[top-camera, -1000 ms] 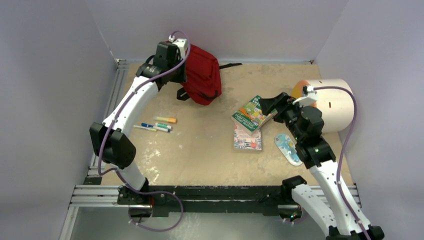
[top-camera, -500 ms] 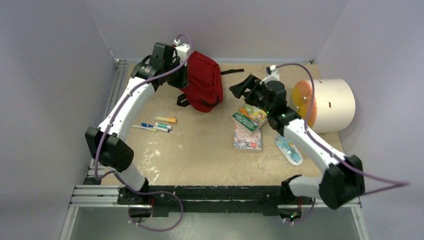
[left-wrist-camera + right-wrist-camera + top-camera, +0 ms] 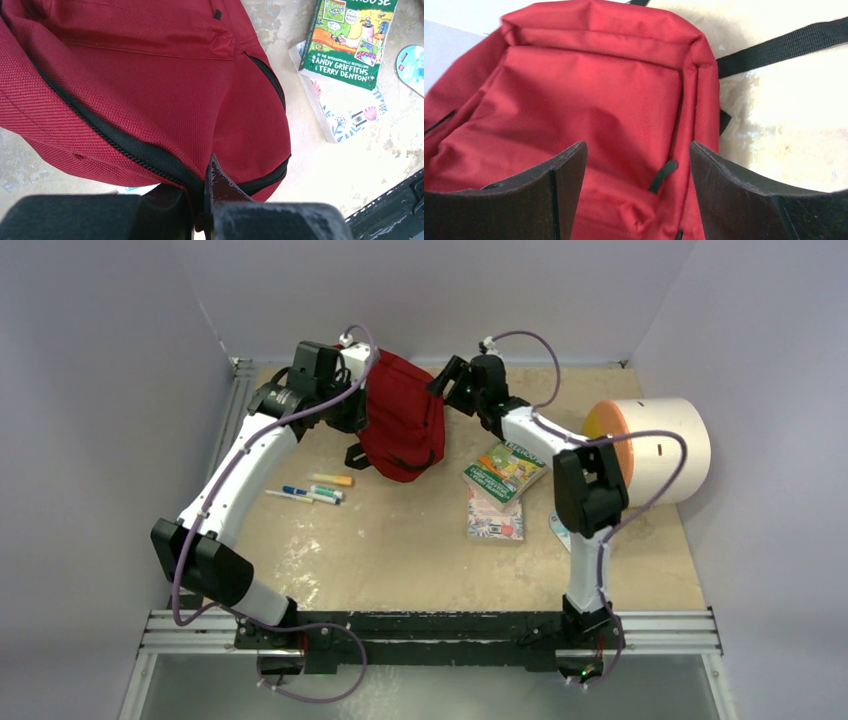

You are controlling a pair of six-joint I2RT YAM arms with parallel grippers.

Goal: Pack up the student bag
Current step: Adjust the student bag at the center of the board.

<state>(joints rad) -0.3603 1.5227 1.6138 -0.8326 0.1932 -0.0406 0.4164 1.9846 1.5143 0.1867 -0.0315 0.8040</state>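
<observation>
Left wrist view: left fingers [image 3: 222,187] pinched tight on the red bag [image 3: 150,85].
Right fingers [image 3: 564,195] spread wide, holding nothing, the bag's front just ahead between them.

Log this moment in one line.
stage: bag handling | left fingers: shut on bag | right fingers: open, facing bag | books, markers: unpacked
</observation>
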